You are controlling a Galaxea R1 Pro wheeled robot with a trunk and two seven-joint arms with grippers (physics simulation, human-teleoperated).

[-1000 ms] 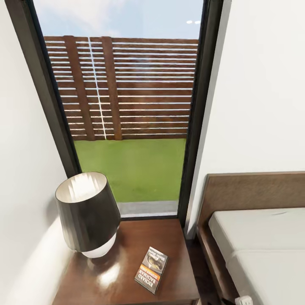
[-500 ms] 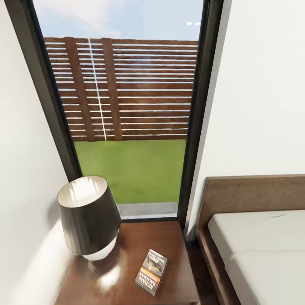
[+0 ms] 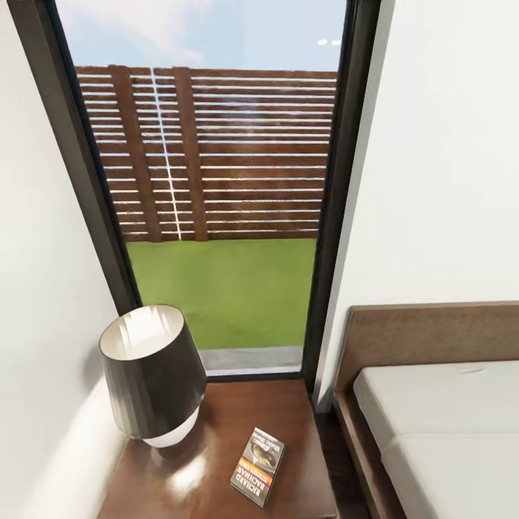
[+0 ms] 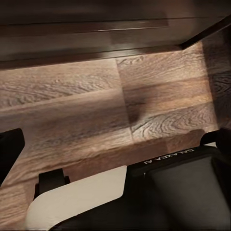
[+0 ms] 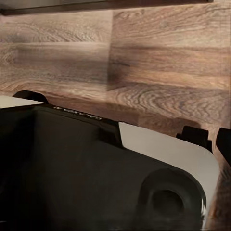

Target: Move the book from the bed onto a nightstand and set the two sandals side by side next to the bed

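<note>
We are seeing the book (image 3: 258, 467) lying flat on the nightstand (image 3: 288, 411), lower centre of the head frame, cover up, orange band and white lettering facing us, turned at a slight angle to the cabinet's edges. It is sitting toward the near right part of the glossy dark brown top, well clear of the lamp (image 3: 153, 375). The lamp, dark shade with a pale inside and a white base, is standing upright at the lower left, on the left part of the same top, just beside the white wall (image 3: 36, 324).

The bed (image 3: 432, 411) is taking the lower right of the frame: brown headboard against the wall, light-grey mattress below it, dark frame edge running just beside the nightstand with a narrow strip of floor between them.

Behind the nightstand a tall dark-framed window (image 3: 344, 216) is filling the upper centre, showing green lawn, a slatted brown fence (image 3: 216, 151) and sky.

In both wrist views we are looking at the brown wood-plank floor (image 4: 96, 106) with dark and white parts of the robot's body (image 4: 183, 192) in the near part of each frame. We cannot tell whether the left or right fingers are spread or pressed together.
</note>
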